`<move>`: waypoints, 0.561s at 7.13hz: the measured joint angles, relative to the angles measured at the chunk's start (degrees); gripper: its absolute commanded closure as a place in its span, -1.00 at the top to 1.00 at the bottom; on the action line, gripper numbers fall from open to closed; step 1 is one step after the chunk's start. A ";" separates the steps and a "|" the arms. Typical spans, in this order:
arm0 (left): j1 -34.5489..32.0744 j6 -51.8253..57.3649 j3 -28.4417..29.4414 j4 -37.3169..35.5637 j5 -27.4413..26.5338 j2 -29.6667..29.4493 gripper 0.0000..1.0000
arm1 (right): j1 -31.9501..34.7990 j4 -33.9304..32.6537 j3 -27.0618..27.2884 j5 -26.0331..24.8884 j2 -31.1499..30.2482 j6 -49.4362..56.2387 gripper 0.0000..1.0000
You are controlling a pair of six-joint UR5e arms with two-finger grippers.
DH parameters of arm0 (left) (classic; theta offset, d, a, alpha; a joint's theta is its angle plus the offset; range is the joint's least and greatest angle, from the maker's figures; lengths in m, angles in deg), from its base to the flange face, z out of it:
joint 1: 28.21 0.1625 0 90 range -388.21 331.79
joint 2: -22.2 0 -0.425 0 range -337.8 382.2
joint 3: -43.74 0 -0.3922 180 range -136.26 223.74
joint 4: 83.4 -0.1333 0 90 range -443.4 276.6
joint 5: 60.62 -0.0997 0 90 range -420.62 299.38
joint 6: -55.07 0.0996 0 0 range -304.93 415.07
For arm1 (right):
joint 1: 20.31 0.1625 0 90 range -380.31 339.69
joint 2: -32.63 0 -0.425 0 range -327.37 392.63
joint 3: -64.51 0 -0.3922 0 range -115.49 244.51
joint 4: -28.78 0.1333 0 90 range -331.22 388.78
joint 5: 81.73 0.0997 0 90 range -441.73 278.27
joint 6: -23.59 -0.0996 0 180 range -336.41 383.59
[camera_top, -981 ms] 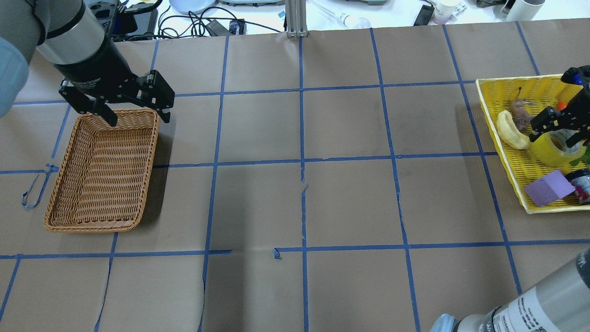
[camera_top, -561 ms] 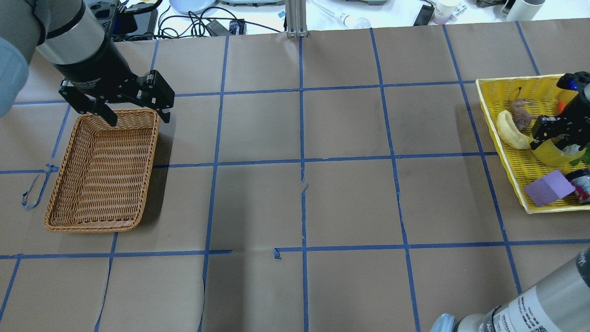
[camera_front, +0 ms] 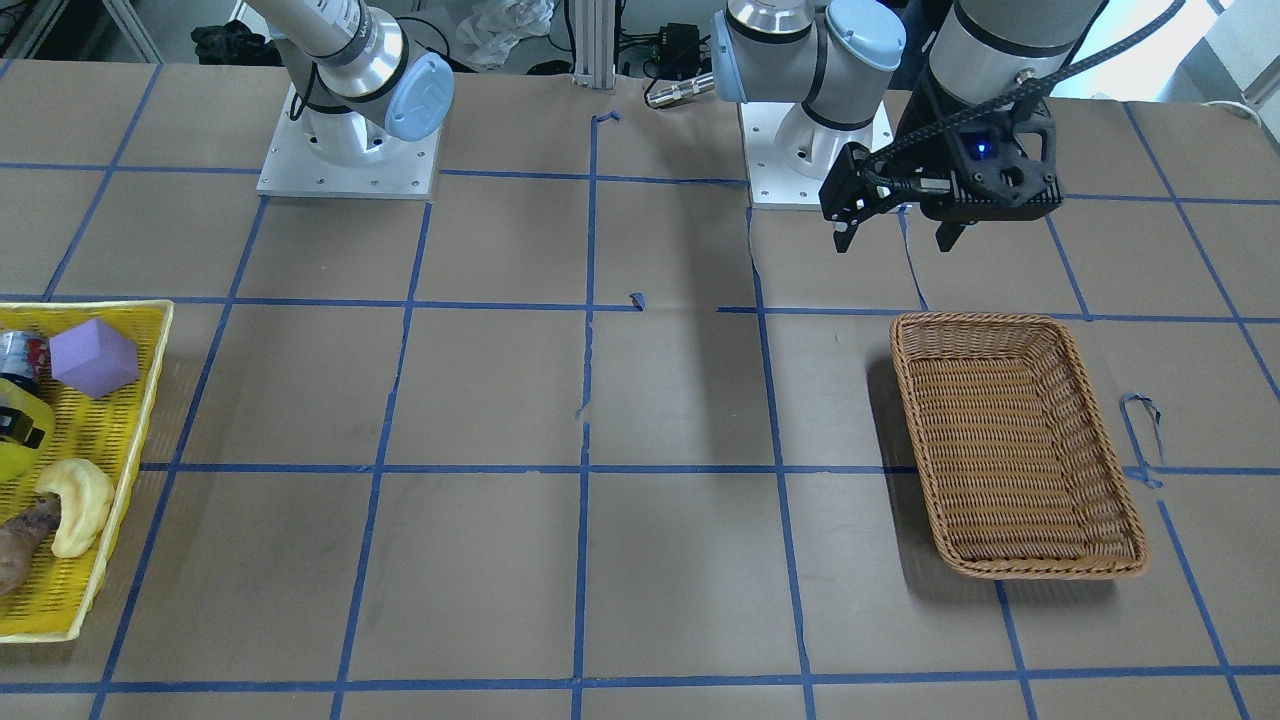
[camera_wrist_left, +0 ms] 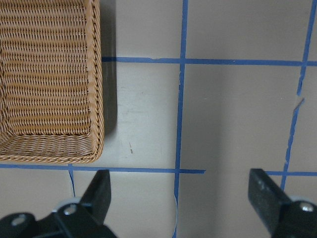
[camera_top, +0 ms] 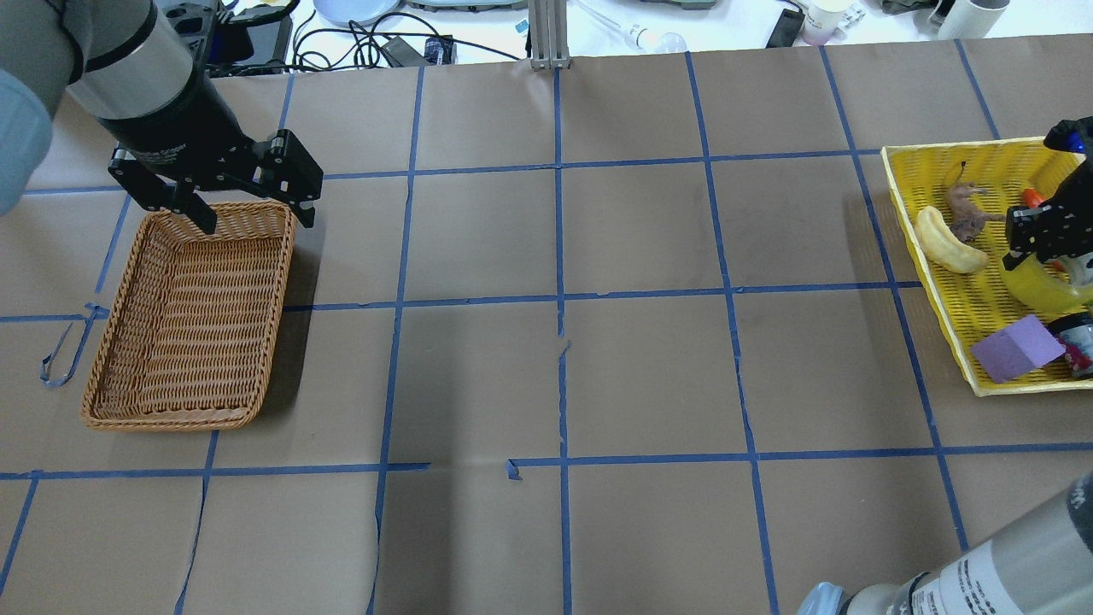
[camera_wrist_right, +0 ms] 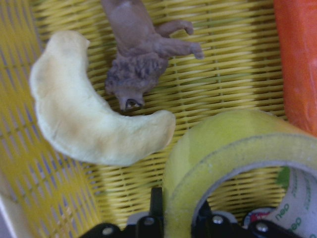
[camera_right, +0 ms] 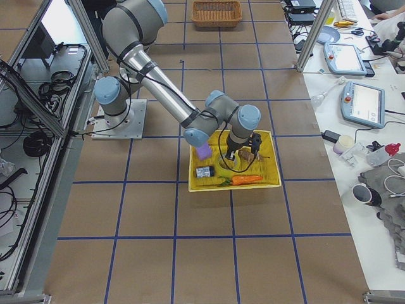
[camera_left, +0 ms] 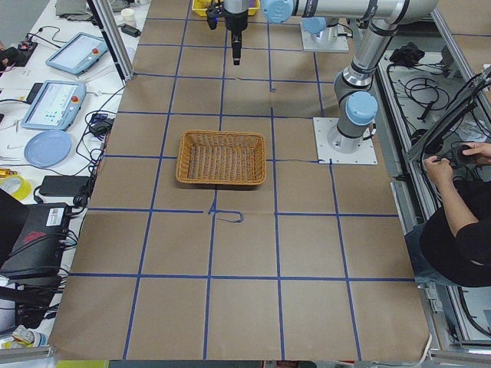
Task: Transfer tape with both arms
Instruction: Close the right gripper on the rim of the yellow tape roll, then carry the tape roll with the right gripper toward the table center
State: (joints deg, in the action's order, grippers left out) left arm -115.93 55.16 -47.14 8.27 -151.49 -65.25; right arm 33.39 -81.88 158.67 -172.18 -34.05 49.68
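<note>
tape (camera_wrist_right: 223, 144) tilted in yellow tray (camera_top: 965, 307) at worktop's (camera_top: 649, 376) 3 o'clock; right tool (camera_wrist_right: 179, 224) clamped on its wall, one finger inside core, one outside; likely light, stiff, slick-sided, so wall pinch suits; left tool (camera_top: 256, 220) spread wide by wicker basket (camera_top: 188, 418), 9 o'clock.

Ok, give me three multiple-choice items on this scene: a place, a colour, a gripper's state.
1. The tape is: A on a plate; B in the yellow tray; C on the floor.
2. The block in that tray is: A purple; B green; C red.
3. The left gripper is: A open and empty; B shut on the tape; C shut on a cup.
Answers: B, tray mesh shows around it in the right wrist view; A, its faces show purple; A, its jaws stand wide apart with nothing between.
</note>
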 measured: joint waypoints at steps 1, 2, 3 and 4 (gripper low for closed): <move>0.00 0.00 0.00 0.00 0.00 0.00 1.00 | 1.74 3.45 -0.32 0.76 -4.07 -0.18 -1.00; 0.00 0.00 0.00 0.00 0.00 0.01 1.00 | 5.54 6.11 -0.50 2.06 -7.73 -1.20 -1.00; -0.02 0.00 0.00 0.00 0.00 0.00 1.00 | 11.53 7.32 -0.50 3.11 -9.69 -5.28 -1.00; -0.05 0.00 0.00 0.00 0.00 0.00 1.00 | 19.02 7.53 -0.49 3.55 -10.33 -12.75 -1.00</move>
State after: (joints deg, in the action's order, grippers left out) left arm -115.98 55.16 -47.14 8.27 -151.50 -65.25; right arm 52.42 -74.35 158.18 -168.63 -44.38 36.93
